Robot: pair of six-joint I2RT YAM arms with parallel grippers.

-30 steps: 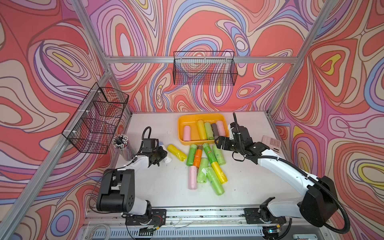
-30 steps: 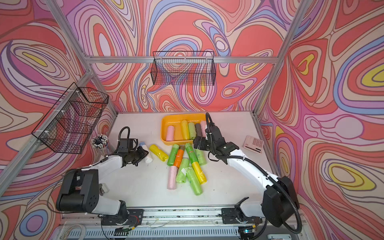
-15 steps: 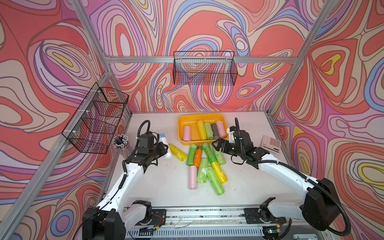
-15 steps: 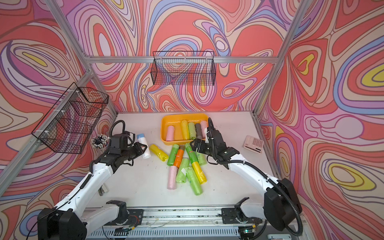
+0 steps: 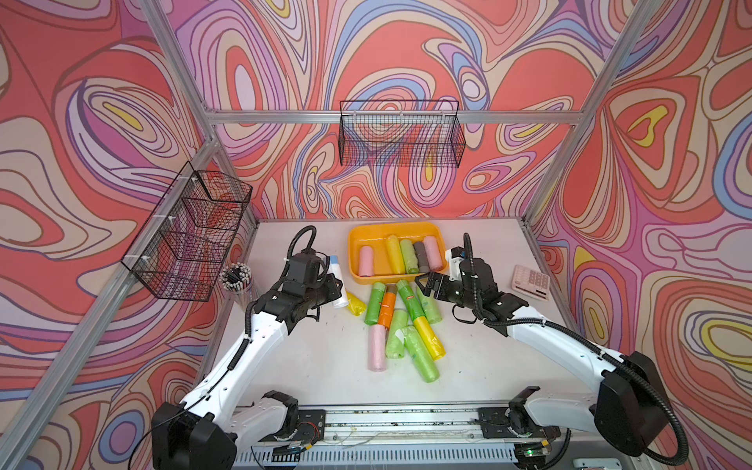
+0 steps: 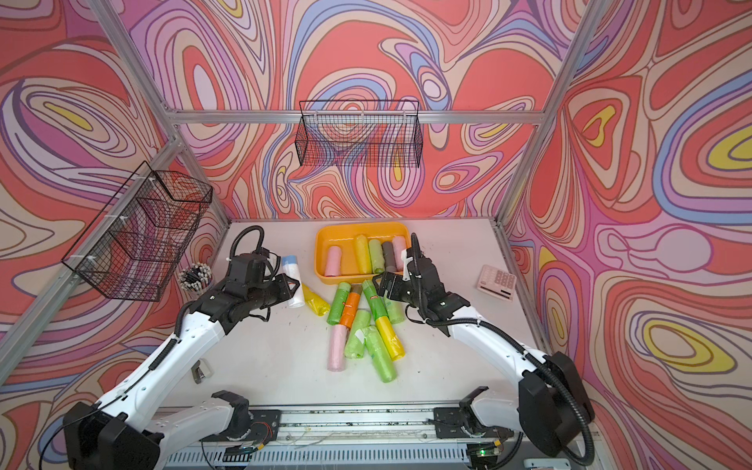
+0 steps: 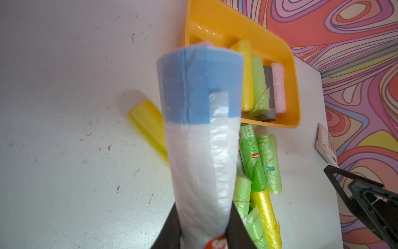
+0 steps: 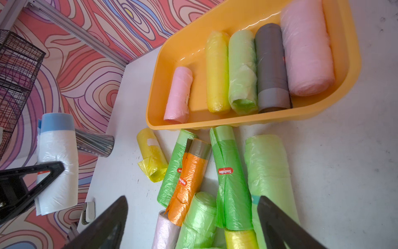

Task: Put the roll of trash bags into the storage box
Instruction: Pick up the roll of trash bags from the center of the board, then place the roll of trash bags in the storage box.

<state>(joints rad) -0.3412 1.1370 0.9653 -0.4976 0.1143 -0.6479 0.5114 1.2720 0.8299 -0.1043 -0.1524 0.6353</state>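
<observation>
The storage box (image 5: 372, 236) is orange-yellow, the roll of trash bags (image 7: 200, 140) white, blue-banded.

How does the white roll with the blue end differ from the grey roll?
The white roll is held by the left gripper, outside the storage box; the grey roll lies inside it. The white roll has a blue end band; the grey roll's band is lighter grey. Both are cylindrical bag rolls.

White arms (image 5: 264, 337), black joints (image 5: 622, 407), ribbed black cables (image 5: 468, 250), black left gripper (image 5: 334, 289) and right gripper (image 5: 427, 285).
</observation>
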